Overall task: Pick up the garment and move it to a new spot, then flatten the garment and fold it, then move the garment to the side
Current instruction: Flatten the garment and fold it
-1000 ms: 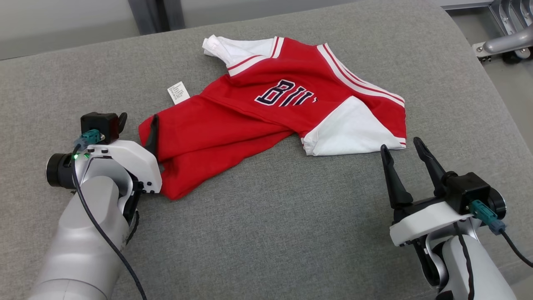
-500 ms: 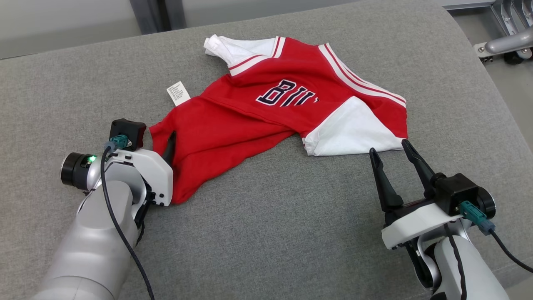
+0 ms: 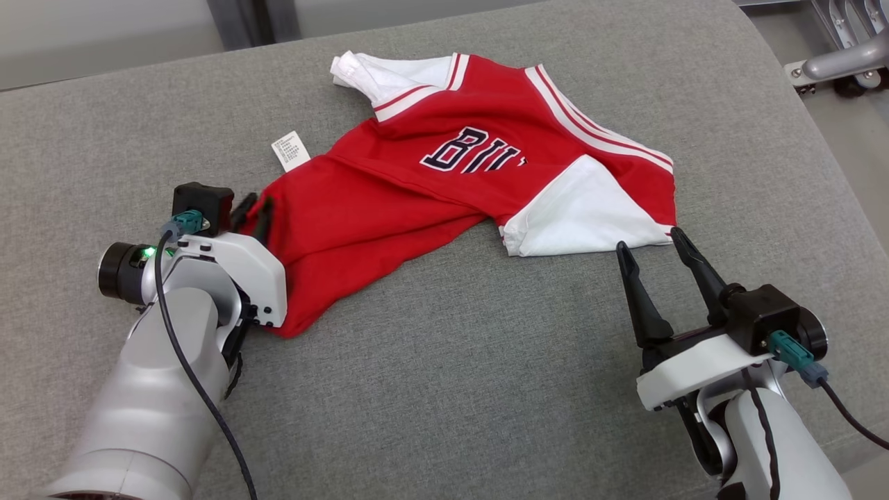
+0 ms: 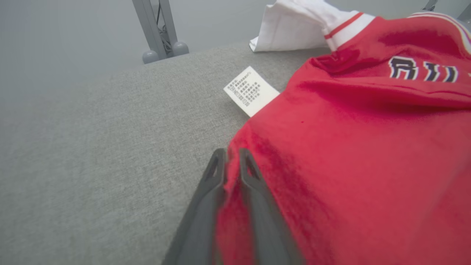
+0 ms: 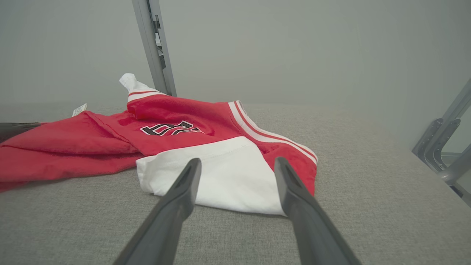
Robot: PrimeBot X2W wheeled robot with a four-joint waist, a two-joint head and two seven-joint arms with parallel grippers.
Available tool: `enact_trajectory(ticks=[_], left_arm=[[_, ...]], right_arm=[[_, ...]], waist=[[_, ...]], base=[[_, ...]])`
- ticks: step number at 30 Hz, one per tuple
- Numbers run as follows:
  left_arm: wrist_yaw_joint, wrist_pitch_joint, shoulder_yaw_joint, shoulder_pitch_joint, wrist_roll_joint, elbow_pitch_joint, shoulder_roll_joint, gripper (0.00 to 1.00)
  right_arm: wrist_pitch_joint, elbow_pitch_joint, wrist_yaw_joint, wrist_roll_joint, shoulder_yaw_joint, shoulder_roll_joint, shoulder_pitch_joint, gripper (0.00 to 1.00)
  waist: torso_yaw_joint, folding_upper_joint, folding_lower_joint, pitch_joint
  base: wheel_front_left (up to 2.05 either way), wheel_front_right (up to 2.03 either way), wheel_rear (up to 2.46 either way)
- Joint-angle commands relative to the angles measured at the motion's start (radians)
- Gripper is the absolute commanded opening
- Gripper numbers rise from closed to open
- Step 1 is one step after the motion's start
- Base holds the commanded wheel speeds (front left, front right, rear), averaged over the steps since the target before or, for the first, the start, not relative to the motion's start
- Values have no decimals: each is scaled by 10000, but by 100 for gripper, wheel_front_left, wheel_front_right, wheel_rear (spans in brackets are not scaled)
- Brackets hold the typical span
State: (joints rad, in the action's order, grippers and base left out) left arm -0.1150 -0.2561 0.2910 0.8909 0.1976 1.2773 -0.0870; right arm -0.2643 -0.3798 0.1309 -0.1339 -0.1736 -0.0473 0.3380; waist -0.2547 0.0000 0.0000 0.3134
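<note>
Rumpled red-and-white garment (image 3: 444, 187), white sleeves

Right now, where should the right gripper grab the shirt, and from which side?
I'd take the white sleeve of the shirt by its near hem, coming low from the robot's side. That edge lies flat facing the open right gripper, opposite the corner the left gripper pinches.
</note>
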Motion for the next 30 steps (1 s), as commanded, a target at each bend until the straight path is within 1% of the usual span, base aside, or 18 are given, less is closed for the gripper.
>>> enact_trajectory(ticks=[1, 4, 6, 10, 11, 12, 15, 18, 23, 27, 30], left_arm=[[-61, -48, 8, 238, 96, -33, -66, 0], [-59, -85, -40, 283, 145, -263, -98, 0], [217, -90, -122, 158, 55, -1318, -222, 0], [599, -85, -274, -461, -209, -3401, -405, 0], [599, -87, -294, -621, -304, -4008, -425, 0], [599, -87, -294, -621, -304, -4008, -425, 0], [485, -87, -179, -1362, -714, -5561, -483, 0], [390, -88, 148, -2195, -1182, -6628, -567, 0], [365, -91, 806, -3601, -1825, -7848, -796, 0], [345, -90, 1511, -4700, -2245, -8576, -963, 0], [310, -90, 2134, -5358, -2594, -8816, -1167, 0]], right_arm=[[-9, -12, -2, -39, 37, -59, -53, 100], [-9, -51, -2, 2, 106, -59, -38, 100], [-9, -99, -2, 71, 202, -63, -31, 100], [-9, -178, -2, 189, 311, -65, -40, 100], [-9, -211, -2, 223, 344, -63, -56, 100], [-9, -211, -2, 223, 344, -63, -56, 100], [-9, -301, -2, 281, 453, -68, -160, 100], [-9, -340, -2, 322, 610, -68, -284, 100], [-9, -413, -2, 424, 926, -79, -620, 100], [-9, -500, -2, 508, 1250, -94, -801, 100], [-9, -556, -2, 547, 1531, -90, -897, 100]], waist=[[39, 0, 0, -18], [127, 0, 0, -63], [321, 0, 0, -197], [640, 0, 0, -482], [719, 0, 0, -570], [719, 0, 0, -570], [946, 0, 0, -875], [1222, 0, 0, -1188], [1705, 0, 0, -1637], [2080, 0, 0, -1907], [2357, 0, 0, -2071]], base=[[0, 0, 0], [0, 0, 0], [0, 0, 0], [0, 0, 0], [0, 0, 0], [0, 0, 0], [0, 0, 0], [0, 0, 0], [0, 0, 0], [0, 0, 0], [0, 0, 0]])
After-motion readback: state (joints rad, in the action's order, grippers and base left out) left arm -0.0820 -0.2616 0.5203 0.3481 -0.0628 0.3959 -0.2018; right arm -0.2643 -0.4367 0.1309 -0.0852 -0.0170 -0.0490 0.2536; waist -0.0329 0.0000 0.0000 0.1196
